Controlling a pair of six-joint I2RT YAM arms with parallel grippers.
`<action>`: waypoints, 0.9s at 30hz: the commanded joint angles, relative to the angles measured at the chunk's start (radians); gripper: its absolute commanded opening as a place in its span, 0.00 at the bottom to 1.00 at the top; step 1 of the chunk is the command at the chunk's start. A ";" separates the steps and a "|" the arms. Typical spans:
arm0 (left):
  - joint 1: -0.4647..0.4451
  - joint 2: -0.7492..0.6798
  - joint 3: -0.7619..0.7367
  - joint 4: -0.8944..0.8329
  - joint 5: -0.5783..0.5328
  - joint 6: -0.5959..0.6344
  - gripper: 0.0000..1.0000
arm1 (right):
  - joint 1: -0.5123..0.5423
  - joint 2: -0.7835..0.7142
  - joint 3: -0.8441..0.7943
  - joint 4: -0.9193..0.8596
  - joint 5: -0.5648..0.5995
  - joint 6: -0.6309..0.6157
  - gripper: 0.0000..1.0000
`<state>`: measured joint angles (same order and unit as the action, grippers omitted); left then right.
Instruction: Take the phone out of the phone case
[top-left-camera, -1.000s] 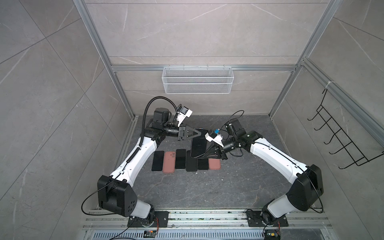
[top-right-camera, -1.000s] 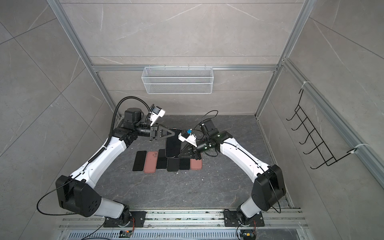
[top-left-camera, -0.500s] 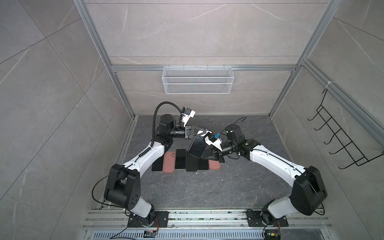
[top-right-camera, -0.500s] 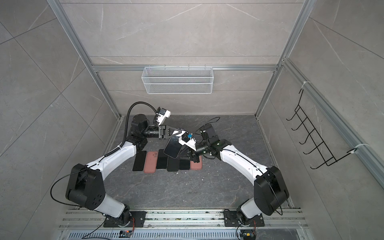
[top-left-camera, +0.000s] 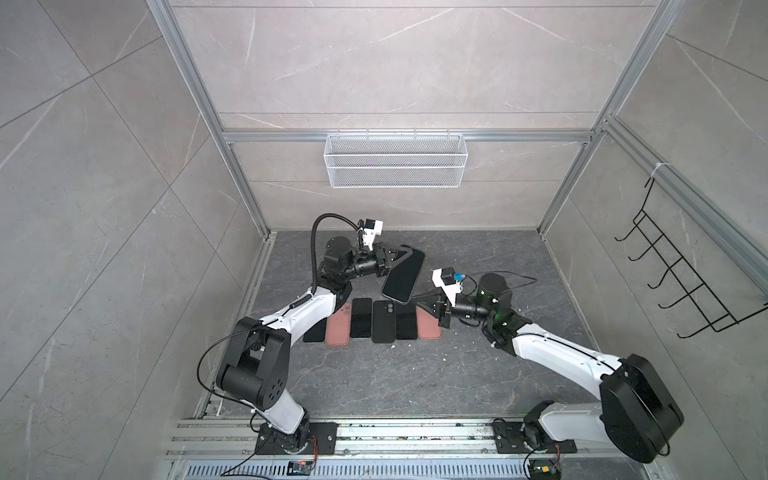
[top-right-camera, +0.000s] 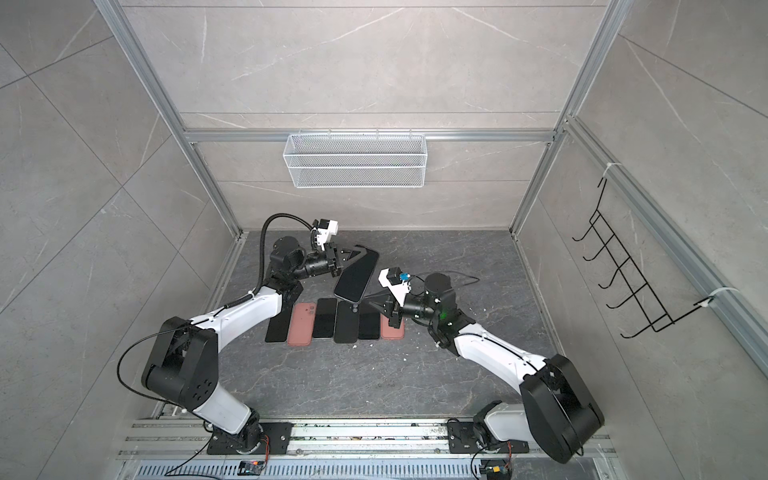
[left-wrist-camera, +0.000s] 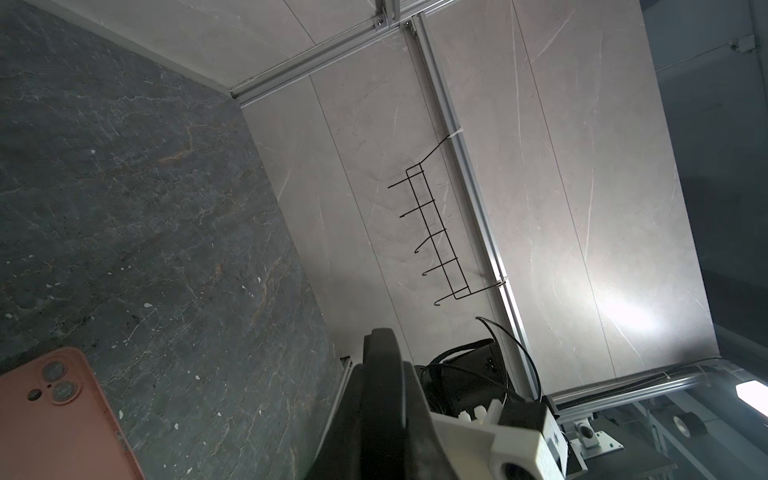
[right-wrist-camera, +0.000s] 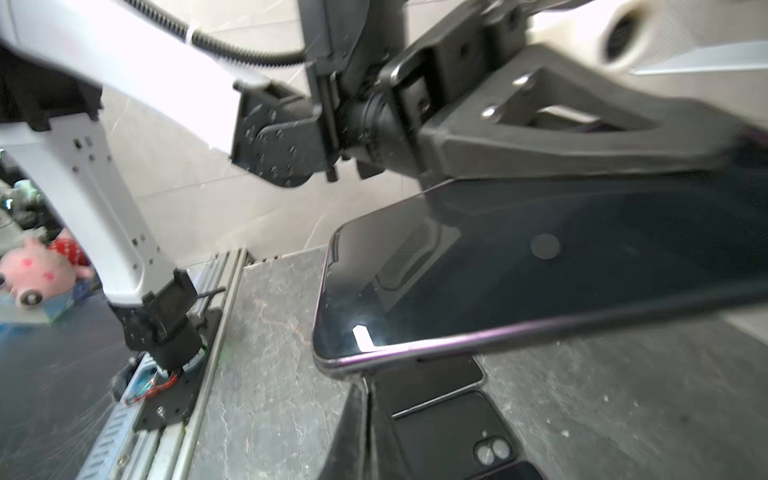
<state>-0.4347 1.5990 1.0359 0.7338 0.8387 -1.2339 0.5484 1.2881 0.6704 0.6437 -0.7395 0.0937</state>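
Bench: dark stone bench (top-left-camera: 457, 374) between grey tiled walls; a row of handsets (top-left-camera: 372, 320) lies flat at mid-bench.
Change: right pincer (top-left-camera: 424, 307) has come off the phone (top-left-camera: 403, 276) and drawn back over the pink item (top-left-camera: 428, 330) at the row's end.
Left pincer (top-left-camera: 397, 255): clamped on the phone's far end, now carrying it alone.
Phone: aloft, tilted, screen up, its low end above the row.
Right pincer: jaws close together, nothing seen between them.
Case: cannot tell whether it is off; a purple rim shows.
Meaning: probably a regrip or a fresh pry is due.
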 joint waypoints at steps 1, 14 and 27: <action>-0.015 -0.069 -0.031 0.167 -0.135 -0.140 0.00 | 0.002 -0.087 -0.074 0.157 0.118 0.243 0.26; -0.044 -0.141 -0.078 0.265 -0.306 -0.214 0.00 | 0.063 -0.043 -0.097 0.177 0.130 0.604 0.48; -0.051 -0.145 -0.091 0.255 -0.312 -0.193 0.00 | 0.062 -0.026 -0.100 0.270 0.118 0.658 0.51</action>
<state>-0.4828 1.4994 0.9360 0.9016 0.5480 -1.4227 0.6086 1.2549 0.5800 0.8516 -0.6201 0.7246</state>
